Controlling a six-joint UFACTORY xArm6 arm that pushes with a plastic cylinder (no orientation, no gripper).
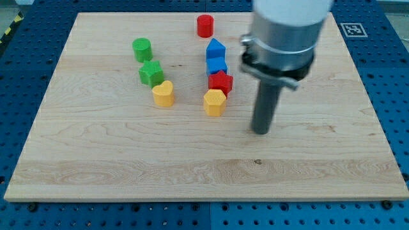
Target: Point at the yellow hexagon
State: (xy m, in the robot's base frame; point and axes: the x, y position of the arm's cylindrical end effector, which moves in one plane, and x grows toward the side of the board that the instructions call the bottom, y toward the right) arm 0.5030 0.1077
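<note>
The yellow hexagon (215, 101) stands on the wooden board (96, 160) near the view's middle. A red star-shaped block (221, 82) touches it from above. My tip (261, 131) is moving low over the board to the right of the yellow hexagon and slightly lower, about one block width away from it. A yellow heart-shaped block (163, 94) stands to the hexagon's left.
Above the red star stand a blue cube (217, 65) and a blue house-shaped block (215, 49), with a red cylinder (204, 25) at the view's top. A green cylinder (142, 49) and a green star-shaped block (151, 73) stand at the left.
</note>
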